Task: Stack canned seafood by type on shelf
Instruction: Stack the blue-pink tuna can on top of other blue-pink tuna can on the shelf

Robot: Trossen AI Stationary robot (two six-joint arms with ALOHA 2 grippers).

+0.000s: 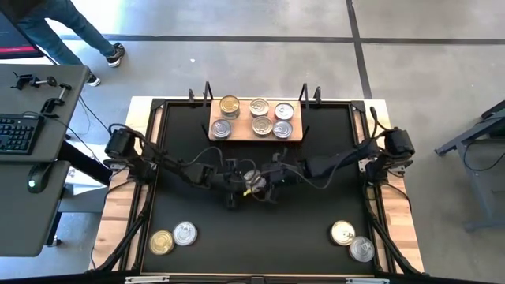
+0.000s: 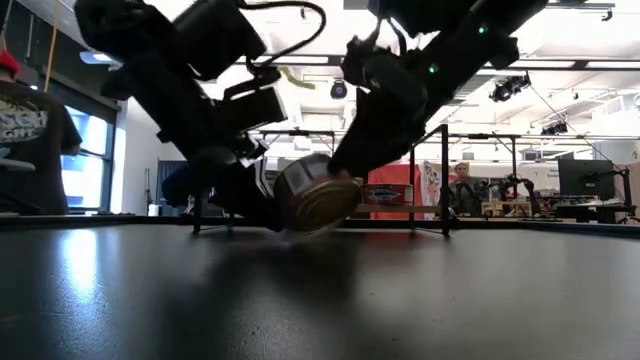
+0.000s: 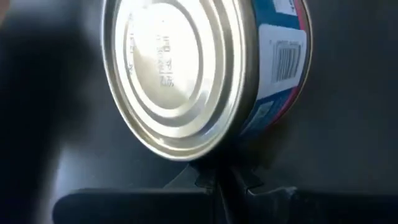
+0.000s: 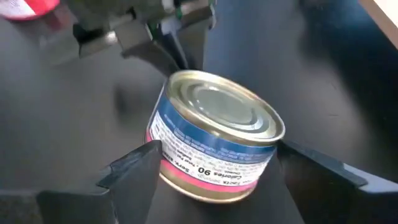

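At the middle of the counter (image 1: 316,197) both arms meet over one tilted tin (image 4: 214,134) with a blue and pink label. The right tool (image 4: 214,171) has its fingers spread wide on either side of the tin. The left tool (image 3: 217,180), fully closed, sits just under the tin's rim. The shelf (image 1: 256,136) at the far edge carries six tins (image 1: 260,118). Two tins (image 1: 173,238) lie near the front left corner, two more tins (image 1: 352,241) near the front right.

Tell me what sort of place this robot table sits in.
Probably a robotics lab or workshop. The black table stands on a bare concrete floor, a desk with a keyboard sits beside it, and the low view shows an open hall with ceiling lights, a monitor and a person at far benches.
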